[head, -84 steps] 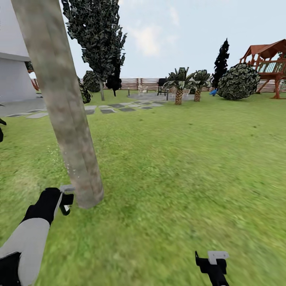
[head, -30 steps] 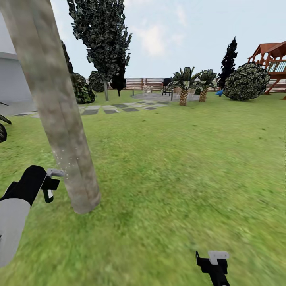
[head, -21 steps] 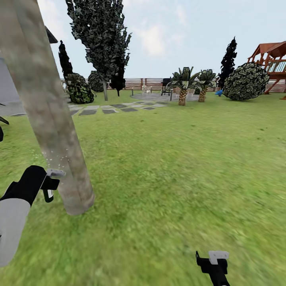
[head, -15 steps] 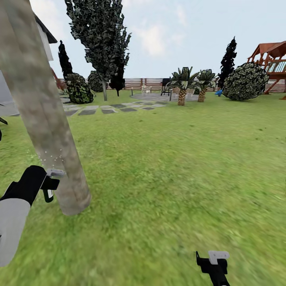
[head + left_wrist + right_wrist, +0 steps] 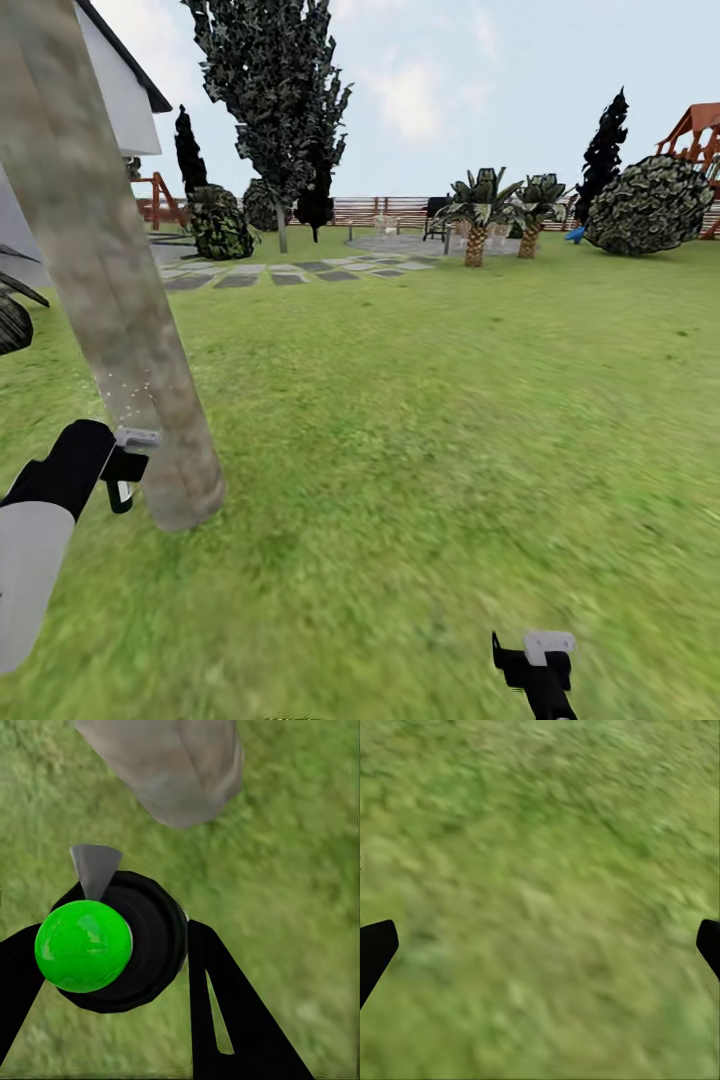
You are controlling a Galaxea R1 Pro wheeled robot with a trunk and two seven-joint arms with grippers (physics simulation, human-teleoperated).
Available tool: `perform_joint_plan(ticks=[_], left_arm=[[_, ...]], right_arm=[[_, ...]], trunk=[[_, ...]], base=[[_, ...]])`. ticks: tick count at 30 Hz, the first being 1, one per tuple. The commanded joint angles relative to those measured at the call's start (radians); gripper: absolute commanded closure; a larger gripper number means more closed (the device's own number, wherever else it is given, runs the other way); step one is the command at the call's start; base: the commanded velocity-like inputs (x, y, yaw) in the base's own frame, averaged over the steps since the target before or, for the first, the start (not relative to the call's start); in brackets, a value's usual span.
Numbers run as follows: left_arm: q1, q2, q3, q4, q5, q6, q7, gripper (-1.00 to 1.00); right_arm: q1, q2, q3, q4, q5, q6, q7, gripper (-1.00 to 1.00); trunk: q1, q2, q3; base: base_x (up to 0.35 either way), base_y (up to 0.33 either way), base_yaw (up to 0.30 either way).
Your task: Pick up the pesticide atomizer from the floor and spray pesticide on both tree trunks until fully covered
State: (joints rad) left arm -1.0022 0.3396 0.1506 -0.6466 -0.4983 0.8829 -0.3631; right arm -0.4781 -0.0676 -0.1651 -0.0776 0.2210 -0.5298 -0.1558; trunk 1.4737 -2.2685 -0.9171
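Note:
A thick pale grey-tan tree trunk leans across the left of the head view, and its base appears in the left wrist view. My left gripper is shut on the pesticide atomizer, a black body with a green ball top. Its grey nozzle points at the trunk from close by, and fine white spray specks speckle the bark. The second tree with a dark crown stands far back. My right gripper hangs low over grass, open and empty, fingertips wide apart.
Grey stepping stones cross the lawn ahead. A white house rises behind the trunk. Two short palms, a round bush, a red play frame and the slat fence lie far back. Open grass spreads to the right.
The camera has moved, so the whole picture has shifted and the trunk sits further left, uncovering the house. My left gripper rose earlier and now holds its height with the atomizer. The right arm is still.

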Motion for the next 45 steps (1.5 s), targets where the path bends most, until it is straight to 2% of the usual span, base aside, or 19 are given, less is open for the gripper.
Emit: perform_joint_plan(ticks=[1,8,11,14,15,18,20,23,26,29,32,36,39,41,44,45], left_arm=[[-0.001,-0.002,0.004,0.000,-0.011,0.002,-0.009,1.00],[-0.002,-0.007,0.010,-0.004,-0.004,0.005,-0.004,1.00],[0.003,0.008,0.018,0.004,-0.009,0.003,-0.002,1.00],[0.019,0.007,0.016,0.003,-0.010,0.002,-0.002,1.00],[0.023,0.001,0.015,0.003,-0.010,0.002,0.001,1.00],[0.025,-0.044,0.018,-0.003,-0.009,0.003,0.032,1.00],[0.025,-0.059,0.021,0.000,-0.007,0.002,0.049,1.00],[0.027,-0.042,0.029,0.003,-0.006,0.002,0.056,1.00],[0.028,0.015,0.057,0.004,-0.006,0.002,0.058,1.00],[0.060,0.035,0.070,0.004,-0.009,0.000,0.073,1.00],[0.074,0.031,0.072,0.004,-0.004,-0.001,0.089,1.00],[0.076,-0.008,0.074,0.005,0.003,-0.001,0.091,1.00],[0.086,-0.003,0.104,0.005,0.002,-0.002,0.092,1.00],[0.104,0.019,0.158,0.005,0.000,-0.011,0.090,1.00],[0.117,0.019,0.169,0.005,-0.002,-0.050,0.093,1.00],[0.120,0.007,0.168,0.005,0.000,-0.059,0.102,1.00]], right_arm=[[0.000,0.000,-0.007,0.001,0.011,-0.003,-0.004,-1.00],[0.000,0.000,-0.007,0.001,0.011,-0.003,-0.004,-1.00],[0.000,0.000,-0.007,0.001,0.011,-0.003,-0.004,-1.00],[0.000,0.000,-0.007,0.001,0.011,-0.003,-0.004,-1.00],[0.000,-0.002,-0.007,0.001,0.011,-0.003,-0.004,-1.00],[0.000,-0.003,-0.007,0.001,0.011,-0.003,-0.004,-1.00],[0.000,-0.004,-0.007,0.001,0.011,-0.003,-0.004,-1.00],[0.000,-0.003,-0.007,0.001,0.011,-0.003,-0.004,-1.00],[0.000,-0.003,-0.007,0.001,0.011,-0.003,-0.004,-1.00],[0.000,-0.003,-0.007,0.000,0.011,-0.003,-0.004,-1.00],[0.000,-0.002,-0.007,0.000,0.011,-0.003,-0.004,-1.00],[0.000,0.000,-0.007,0.000,0.011,-0.003,-0.004,-1.00],[0.000,0.000,-0.007,0.000,0.011,-0.003,-0.004,-1.00],[0.000,0.000,-0.007,0.001,0.011,-0.003,-0.004,-1.00],[0.000,0.000,-0.007,0.001,0.011,-0.003,-0.004,-1.00],[0.000,0.000,-0.007,0.000,0.011,-0.003,-0.004,-1.00]], trunk=[[0.000,0.000,-0.001],[0.000,0.000,-0.001],[0.000,0.000,-0.001],[0.000,0.000,-0.001],[0.000,0.000,-0.001],[0.000,0.000,-0.001],[0.000,0.000,-0.001],[0.000,0.000,-0.001],[0.000,0.000,-0.001],[0.000,0.000,-0.001],[0.000,0.000,-0.001],[0.000,0.000,-0.001],[0.000,0.000,-0.001],[0.000,0.000,-0.001],[0.000,0.000,-0.001],[0.000,0.000,-0.001]], base=[[0.000,-0.276,0.276],[0.064,-0.276,0.277],[0.141,-0.265,0.231],[0.200,-0.224,0.061],[0.227,-0.199,0.015],[0.234,-0.191,0.004],[0.236,-0.187,0.001],[0.237,-0.181,0.000],[0.263,-0.160,0.000],[0.282,-0.137,0.000],[0.291,-0.125,0.064],[0.283,-0.104,0.240],[0.084,-0.016,0.274],[0.013,-0.002,0.277],[0.003,-0.001,0.277],[0.001,0.000,0.277]])
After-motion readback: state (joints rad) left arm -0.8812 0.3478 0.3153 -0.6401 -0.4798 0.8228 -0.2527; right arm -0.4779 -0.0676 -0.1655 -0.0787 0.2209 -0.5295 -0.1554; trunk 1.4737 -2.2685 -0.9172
